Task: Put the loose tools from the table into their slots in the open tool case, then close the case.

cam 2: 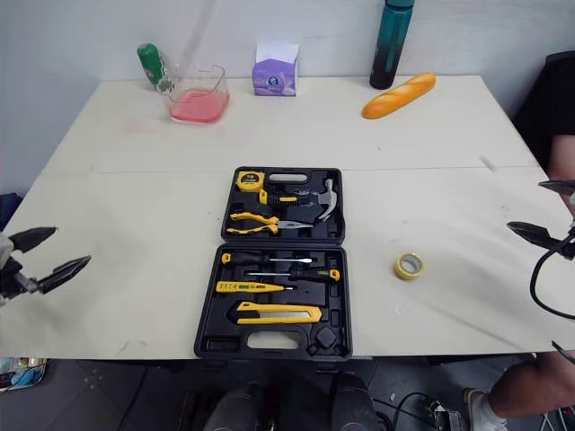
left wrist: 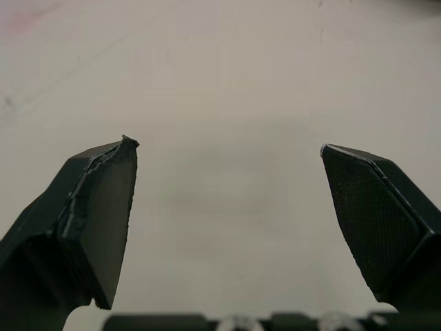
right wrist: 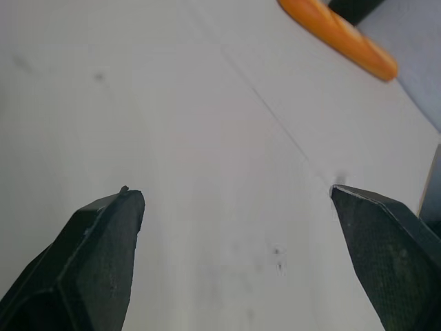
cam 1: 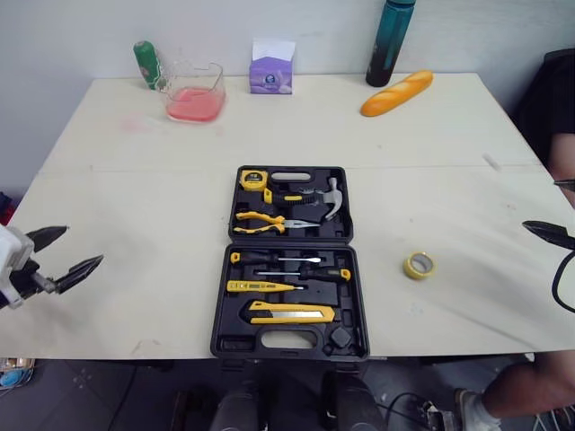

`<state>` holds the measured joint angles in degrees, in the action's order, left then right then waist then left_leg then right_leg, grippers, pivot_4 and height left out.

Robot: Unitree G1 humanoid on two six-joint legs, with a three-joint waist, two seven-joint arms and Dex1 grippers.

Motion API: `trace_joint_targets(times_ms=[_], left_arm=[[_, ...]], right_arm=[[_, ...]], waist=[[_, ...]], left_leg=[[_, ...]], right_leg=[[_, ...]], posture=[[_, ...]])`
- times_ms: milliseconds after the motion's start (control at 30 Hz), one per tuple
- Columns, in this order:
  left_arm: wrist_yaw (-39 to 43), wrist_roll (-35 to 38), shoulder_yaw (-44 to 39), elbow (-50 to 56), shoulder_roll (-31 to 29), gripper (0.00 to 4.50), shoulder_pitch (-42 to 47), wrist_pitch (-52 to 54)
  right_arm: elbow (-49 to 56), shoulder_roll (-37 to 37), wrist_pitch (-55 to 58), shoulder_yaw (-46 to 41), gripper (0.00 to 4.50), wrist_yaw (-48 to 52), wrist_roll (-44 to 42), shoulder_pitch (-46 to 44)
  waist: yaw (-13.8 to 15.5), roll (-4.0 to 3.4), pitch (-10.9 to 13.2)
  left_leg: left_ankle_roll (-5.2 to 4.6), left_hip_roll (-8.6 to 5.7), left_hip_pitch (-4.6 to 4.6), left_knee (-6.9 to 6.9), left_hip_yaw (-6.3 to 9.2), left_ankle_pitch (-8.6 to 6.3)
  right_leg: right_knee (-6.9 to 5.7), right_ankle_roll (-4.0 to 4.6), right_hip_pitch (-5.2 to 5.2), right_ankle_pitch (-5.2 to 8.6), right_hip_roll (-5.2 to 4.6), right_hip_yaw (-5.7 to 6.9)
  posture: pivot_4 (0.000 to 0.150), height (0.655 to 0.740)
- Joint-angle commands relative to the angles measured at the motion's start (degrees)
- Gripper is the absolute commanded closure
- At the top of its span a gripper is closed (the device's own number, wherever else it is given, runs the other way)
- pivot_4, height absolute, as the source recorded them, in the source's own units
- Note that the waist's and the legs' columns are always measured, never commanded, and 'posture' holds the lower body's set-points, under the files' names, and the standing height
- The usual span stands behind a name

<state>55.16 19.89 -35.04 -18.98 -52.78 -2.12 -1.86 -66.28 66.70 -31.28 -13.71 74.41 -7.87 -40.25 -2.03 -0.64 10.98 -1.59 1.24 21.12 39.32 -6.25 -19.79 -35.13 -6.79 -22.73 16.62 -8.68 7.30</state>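
The left tool (cam 1: 83, 245) hangs wide open over the left edge of the table (cam 1: 135, 197), holding nothing. The right tool (cam 1: 539, 204) is open too, out by the right edge. The yellow tape roll (cam 1: 419, 265) lies loose near the open case (cam 1: 235, 343). It is round, so a clumsy grab could roll it away.

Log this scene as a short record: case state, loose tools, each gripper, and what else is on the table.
case: tool case open, flat on the table, most slots filled
loose tool: yellow tape roll right of the case, apart from it
left gripper: open, empty, at the table's left edge
right gripper: open, empty, at the table's right edge
far edge: green bottle, clear container, tissue box, teal bottle, orange loaf
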Motion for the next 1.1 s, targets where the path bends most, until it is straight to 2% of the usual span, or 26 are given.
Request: trace_joint_targets(times_ms=[33, 333, 500, 600, 800, 833, 933, 1100], left_arm=[[-1.6, 0.0, -3.6, 0.5, -0.2, 0.02, -2.6, -1.7], [-0.6, 1.7, -3.6, 1.6, 0.6, 0.02, -5.0, -3.1], [1.4, 4.2, -1.5, 5.4, 0.9, 0.02, -2.9, -0.7], [2.6, 6.6, 1.0, 10.8, 1.3, 0.02, -1.0, 2.1], [6.1, 9.0, 8.8, 23.2, 1.0, 0.02, 0.4, 7.3], [6.5, 8.0, 10.6, 25.6, 0.5, 0.02, 0.5, 7.5], [4.1, 11.2, 15.0, 35.9, 1.6, 0.02, 3.1, 13.0], [1.9, 13.5, 19.7, 43.8, 2.9, 0.02, 7.2, 18.7]], right_arm=[[-0.6, 1.6, -0.7, -0.9, 0.00, -3.4, 0.4, -0.5], [1.6, 0.2, 0.4, -2.0, 0.00, -4.9, -1.4, 1.5], [6.7, -2.0, 3.2, -2.5, 0.00, -2.4, -4.4, 2.5], [13.5, -2.6, 7.5, -2.1, 0.00, 0.1, -6.6, 3.4], [30.9, -2.4, 22.3, -0.5, 0.00, 3.3, -10.2, 6.8], [35.6, -1.8, 28.0, -0.4, 0.00, 3.3, -11.4, 8.2], [52.0, 2.1, 44.9, 0.7, 0.00, 4.8, -15.0, 13.8], [62.1, 8.8, 59.1, 5.4, 0.00, 6.8, -13.8, 17.2]], waist=[[-0.1, 0.00, 0.0], [-0.3, -0.01, 0.0], [-0.1, -0.01, 0.0], [0.0, -0.02, 0.0], [0.3, -0.01, 0.0], [0.4, -0.01, 0.0], [0.7, -0.01, 0.0], [0.6, -0.01, 0.0]], left_leg=[[0.01, 0.01, -0.02, -0.01, -0.01, -0.01], [0.07, 0.06, -0.04, -0.09, -0.14, -0.04], [0.07, 0.12, -0.04, -0.09, -0.16, -0.04], [0.08, 0.12, -0.03, -0.09, -0.19, -0.04], [0.07, 0.12, -0.04, -0.08, -0.25, -0.04], [0.07, 0.12, -0.03, -0.08, -0.26, -0.04], [0.06, 0.11, 0.06, -0.08, -0.29, -0.03], [0.05, 0.07, 0.04, -0.03, -0.34, -0.03]], right_leg=[[0.00, 0.00, -0.01, 0.00, 0.01, -0.02], [0.04, 0.03, -0.12, -0.01, 0.00, -0.15], [0.01, 0.07, -0.13, -0.04, 0.00, -0.18], [-0.09, 0.08, -0.17, -0.04, 0.02, -0.20], [-0.17, 0.08, -0.21, -0.04, 0.09, -0.27], [-0.18, 0.08, -0.22, -0.04, 0.09, -0.28], [-0.24, 0.08, -0.34, -0.04, 0.10, -0.35], [-0.31, 0.08, -0.39, -0.04, 0.10, -0.46]], posture=[[0.150, 0.7400], [0.150, 0.7400], [0.150, 0.7400], [0.150, 0.7400], [0.150, 0.7400], [0.150, 0.7400], [0.150, 0.7400], [0.150, 0.7400]])
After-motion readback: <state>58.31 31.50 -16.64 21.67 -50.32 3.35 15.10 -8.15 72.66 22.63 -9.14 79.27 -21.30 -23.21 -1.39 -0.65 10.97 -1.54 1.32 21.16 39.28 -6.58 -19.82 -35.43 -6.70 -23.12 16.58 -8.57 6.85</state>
